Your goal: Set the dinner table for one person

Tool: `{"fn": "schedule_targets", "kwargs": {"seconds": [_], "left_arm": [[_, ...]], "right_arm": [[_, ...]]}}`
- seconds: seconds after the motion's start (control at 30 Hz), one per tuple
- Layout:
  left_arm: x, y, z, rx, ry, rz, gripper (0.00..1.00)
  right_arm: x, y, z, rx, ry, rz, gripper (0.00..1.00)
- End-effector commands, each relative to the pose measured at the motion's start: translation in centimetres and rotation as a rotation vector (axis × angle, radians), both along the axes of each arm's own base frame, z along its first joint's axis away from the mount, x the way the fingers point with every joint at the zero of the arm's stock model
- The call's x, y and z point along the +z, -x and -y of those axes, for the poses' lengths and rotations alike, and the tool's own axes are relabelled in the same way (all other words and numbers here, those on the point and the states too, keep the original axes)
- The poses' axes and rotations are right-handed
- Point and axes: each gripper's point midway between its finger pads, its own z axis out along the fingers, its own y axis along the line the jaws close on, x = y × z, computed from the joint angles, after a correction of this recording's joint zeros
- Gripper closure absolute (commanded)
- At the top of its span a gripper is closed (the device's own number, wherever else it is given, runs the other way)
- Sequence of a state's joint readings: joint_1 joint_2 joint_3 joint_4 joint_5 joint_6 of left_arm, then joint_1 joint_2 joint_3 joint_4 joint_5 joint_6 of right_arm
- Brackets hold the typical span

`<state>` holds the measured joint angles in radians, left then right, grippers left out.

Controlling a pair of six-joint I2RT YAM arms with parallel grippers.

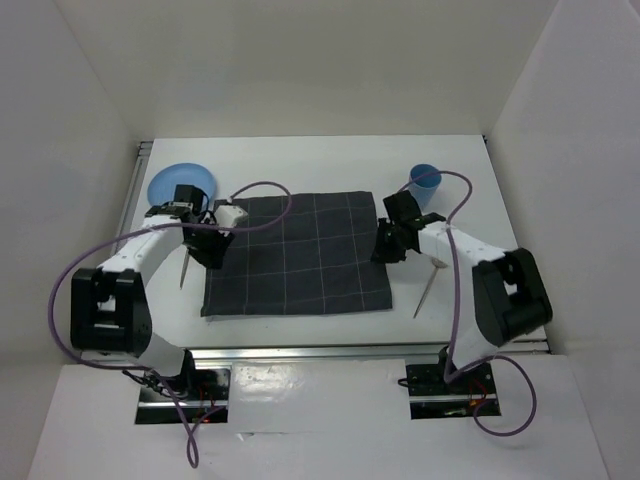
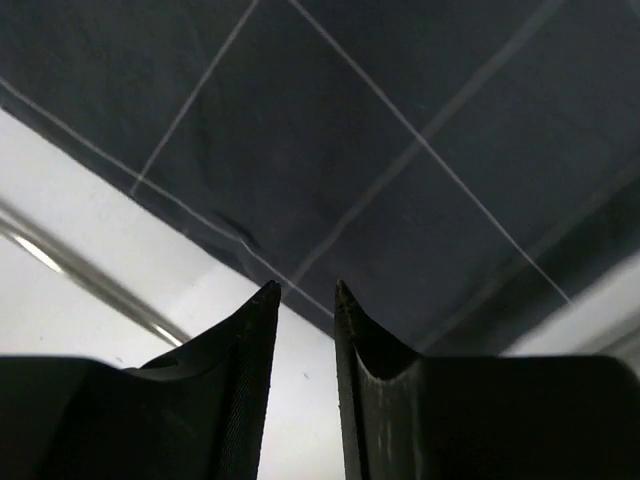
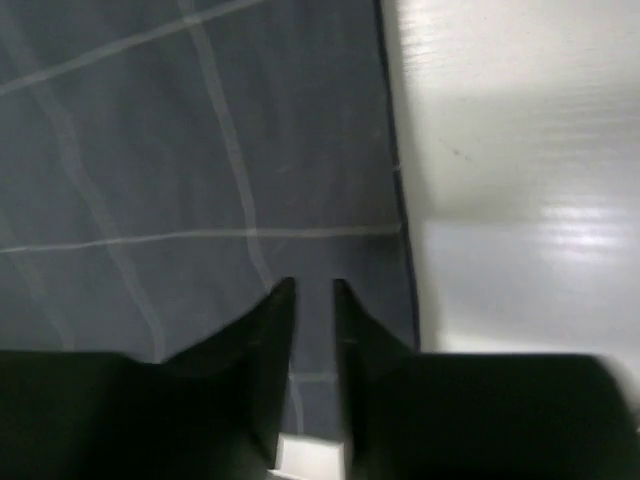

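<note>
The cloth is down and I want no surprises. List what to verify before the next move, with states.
1. Cloth spread on the dinner table: ok.
2. Left gripper open and empty: ok.
3. Right gripper nearly closed and empty: ok.
4. Blue plate on the cloth: not ok, it sits beyond the far left corner.
5. Blue cup upright: ok.
6. Left utensil, type: cannot tell; right utensil, type: spoon.
</note>
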<state>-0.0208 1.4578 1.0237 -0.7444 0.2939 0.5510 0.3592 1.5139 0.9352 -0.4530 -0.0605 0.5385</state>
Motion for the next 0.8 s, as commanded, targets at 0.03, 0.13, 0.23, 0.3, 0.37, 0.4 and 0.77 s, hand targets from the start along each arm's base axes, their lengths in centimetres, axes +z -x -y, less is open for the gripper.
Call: {"fn": "schedule_targets", "kwargs": {"seconds": [0.03,0.13,0.23,0.3,0.37,0.4,0.77], "left_arm": [[-2.8,-2.2,0.3,0.098,-0.121,0.044,0.66],[-4.4,-1.4,0.1,0.081,-0.212,0.052,0.67],[-7.2,0.8,-0.3,0.046,-0.281,-0.003,0.67],[-8.7,1.0,-1.2,0.065,-0.343,-0.028,0.68],[-9.5,0.7,-1.0,0.085,-0.348,-0.022,0.7],[-9.4,0.0,-0.8,0.088,-0.343,-0.005,0.7],[-6.0,-4.8,3.9,0.061,-0.187,0.022,0.68]], "right_arm": [[0.3,-4.2,-2.1,-0.001,-0.063,0.07,0.89],[-1.7,-3.4,-2.3,-0.028,-0.06,0.0,1.0],[-4.2,-1.1,-1.0,-0.103,-0.033,-0.078,1.0],[-4.7,0.1,0.2,-0.219,-0.005,-0.125,1.0],[-5.8,1.6,2.5,-0.342,0.071,-0.148,1.0],[-5.2,1.9,2.8,-0.386,0.056,-0.13,1.0],[-4.7,-0.2,5.0,-0.425,0.113,-0.075,1.0]]}}
